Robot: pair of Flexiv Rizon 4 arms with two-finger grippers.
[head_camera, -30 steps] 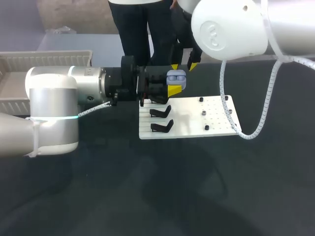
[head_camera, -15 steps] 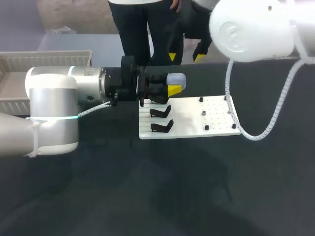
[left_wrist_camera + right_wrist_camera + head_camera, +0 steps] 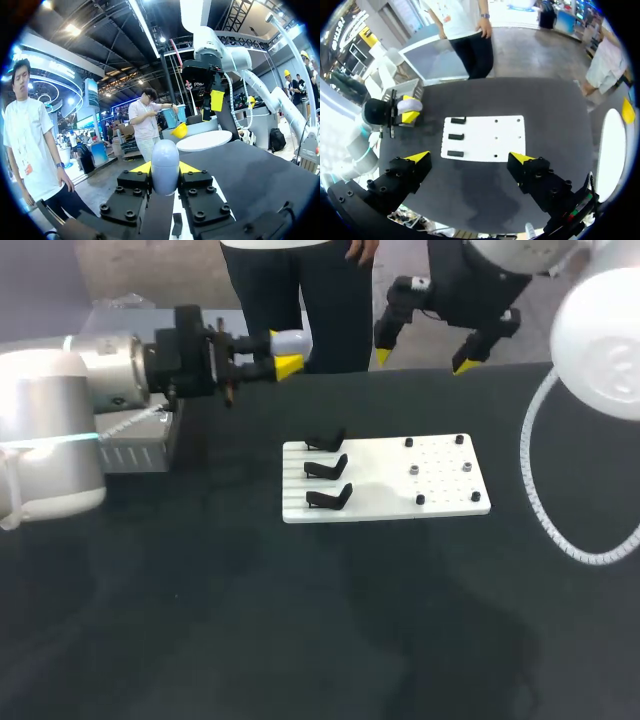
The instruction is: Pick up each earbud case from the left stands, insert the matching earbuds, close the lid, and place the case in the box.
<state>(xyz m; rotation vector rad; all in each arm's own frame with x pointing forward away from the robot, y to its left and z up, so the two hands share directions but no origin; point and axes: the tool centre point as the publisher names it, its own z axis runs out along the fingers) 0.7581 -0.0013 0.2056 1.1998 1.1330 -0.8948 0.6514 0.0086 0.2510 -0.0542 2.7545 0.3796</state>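
My left gripper (image 3: 288, 353) is shut on a pale grey-blue earbud case (image 3: 291, 342), lid closed, held above the table's far left, beside the grey box (image 3: 140, 445). In the left wrist view the case (image 3: 165, 167) stands upright between the yellow fingertips (image 3: 141, 168). My right gripper (image 3: 422, 360) hangs wide open and empty, high over the table's far edge. From its wrist view my right gripper (image 3: 470, 159) looks down on the white board (image 3: 485, 137), with the case (image 3: 411, 105) off to one side. Three black stands (image 3: 327, 468) on the board's left part hold nothing.
The white board (image 3: 385, 502) lies at the table's middle, with several small dark pegs or earbuds (image 3: 413, 470) on its right part. The grey box sits at the far left under my left arm. Dark tabletop (image 3: 300, 630) spreads in front.
The case's lid went from open to closed. My left arm swung left with the case, off the board toward the box. My right gripper rose away to the right and opened wide.
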